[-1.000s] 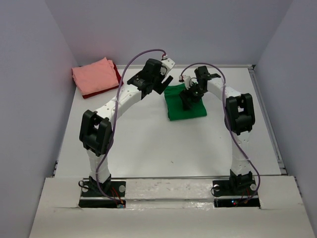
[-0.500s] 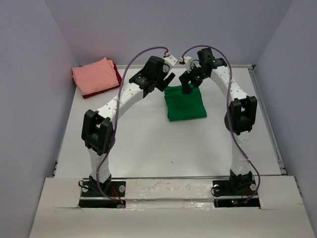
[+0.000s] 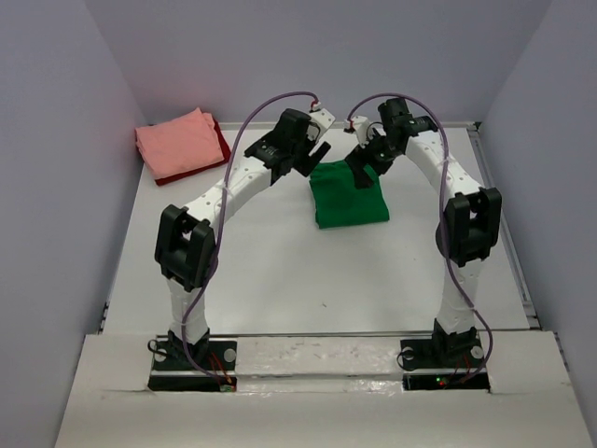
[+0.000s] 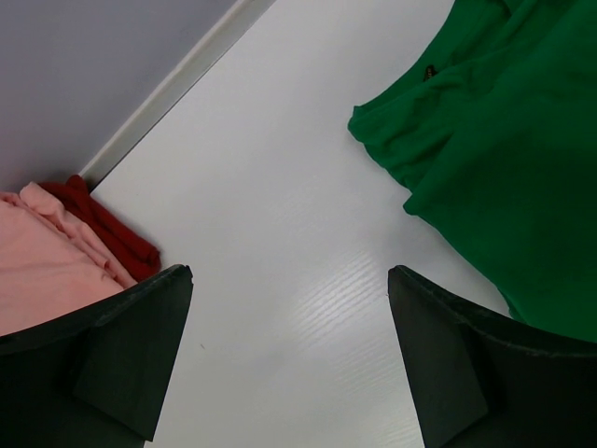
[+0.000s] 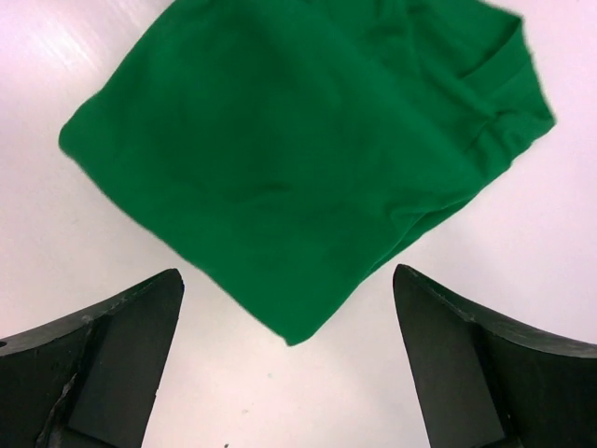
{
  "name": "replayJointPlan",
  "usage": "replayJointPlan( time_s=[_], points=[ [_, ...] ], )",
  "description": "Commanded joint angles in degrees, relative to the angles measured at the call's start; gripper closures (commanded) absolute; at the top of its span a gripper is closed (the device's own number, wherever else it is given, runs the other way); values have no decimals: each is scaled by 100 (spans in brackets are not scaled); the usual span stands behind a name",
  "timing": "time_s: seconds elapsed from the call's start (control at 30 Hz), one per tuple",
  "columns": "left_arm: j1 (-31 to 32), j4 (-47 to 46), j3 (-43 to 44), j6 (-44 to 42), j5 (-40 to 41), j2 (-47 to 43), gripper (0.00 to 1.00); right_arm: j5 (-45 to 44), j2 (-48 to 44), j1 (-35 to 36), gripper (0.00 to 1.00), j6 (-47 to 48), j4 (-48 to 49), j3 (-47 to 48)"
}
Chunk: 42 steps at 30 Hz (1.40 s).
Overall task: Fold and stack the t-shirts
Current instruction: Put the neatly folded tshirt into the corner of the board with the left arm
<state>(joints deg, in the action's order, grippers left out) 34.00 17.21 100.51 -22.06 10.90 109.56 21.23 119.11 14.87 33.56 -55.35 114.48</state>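
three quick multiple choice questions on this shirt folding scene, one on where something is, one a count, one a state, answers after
1. The salmon pink t-shirt lies: A spread flat at the near edge; B on top of the dark red t-shirt in the far left corner; C crumpled in the middle.
2. T-shirts in view: A two; B four; C three.
3. The left gripper and right gripper are: A both open, holding nothing; B both shut on cloth; C one open, one shut.
Answers: 1 B, dark red cloth peeks out from under the pink one. 2 C, pink, dark red and the folded green t-shirt. 3 A, each wrist view shows the jaws wide apart with nothing between them.
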Motion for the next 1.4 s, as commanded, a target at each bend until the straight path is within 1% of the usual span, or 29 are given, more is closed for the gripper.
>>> replayJointPlan(
  time_s=[0.0,0.03,0.07,0.13,0.2,0.27,0.33,0.4,0.43,0.47,0.5,0.53,0.57,0.63,0.7,0.77,0.8,0.87,0.9,0.97,1.1,1.17,1.27,1.37],
  points=[
    [-25,45,-163,88,-281,-216,1,326,-756,16,0,107,-107,-530],
    [-25,37,-198,80,-264,-216,1,451,-801,16,0,89,-212,-558],
    [-34,19,-303,62,-246,-216,1,800,-828,16,0,115,-326,-523],
    [-95,-60,-409,79,-263,-268,1,1206,-793,16,1,185,-650,-374],
    [-244,-43,-540,106,-185,-277,1,1697,-697,68,1,396,-1265,-173],
    [-445,167,-454,158,-88,-164,1,1822,-696,182,1,397,-1268,-275],
    [-578,580,-322,264,175,-75,1,1814,-766,252,1,379,-979,-513],
    [-718,774,-286,378,273,-75,1,1691,-793,383,0,362,-697,-942],
    [-893,714,-391,422,186,-162,1,1639,-793,437,0,353,-383,-1093],
    [-991,600,-714,492,63,-285,1,1595,-775,498,0,353,-214,-1233],
    [-1087,329,-874,519,-164,-573,1,1446,-766,603,0,344,-39,-1522],
    [-1175,231,-1006,545,-262,-706,1,1341,-740,604,0,318,146,-1525],
    [-1324,143,-1216,589,-368,-821,1,1157,-662,718,0,309,409,-1734],
    [-1466,-7,-1332,686,-552,-1085,1,1024,-582,771,0,292,639,-1858],
    [-1642,-86,-1489,756,-843,-1226,1,988,-459,876,0,177,824,-1894],
    [-1712,-122,-1586,739,-984,-1305,1,699,-319,964,0,46,1025,-1850],
    [-1765,-148,-1631,739,-1010,-1314,1,376,-257,1034,0,10,1122,-1833],
    [-1783,-148,-1701,747,-1046,-1323,1,32,-204,1105,1,-16,1359,-1780],
    [-1783,-165,-1780,747,-1063,-1323,1,-292,-187,1166,2,-8,1421,-1754],
    [-1791,-209,-1851,782,-1063,-1341,1,-575,-160,1219,5,88,1588,-1648],
    [-1800,-271,-1930,800,-1221,-1367,1,-1181,-160,1343,9,212,1747,-1551],
    [-1792,-254,-1912,791,-1195,-1332,1,-1288,-195,1465,10,230,1730,-1472],
    [-1800,-262,-1886,809,-1239,-1314,1,-1271,-213,1579,12,160,1441,-1244],
    [-1791,-245,-1807,818,-1292,-1253,1,-868,-239,1580,16,-15,906,-911]
  ],
)
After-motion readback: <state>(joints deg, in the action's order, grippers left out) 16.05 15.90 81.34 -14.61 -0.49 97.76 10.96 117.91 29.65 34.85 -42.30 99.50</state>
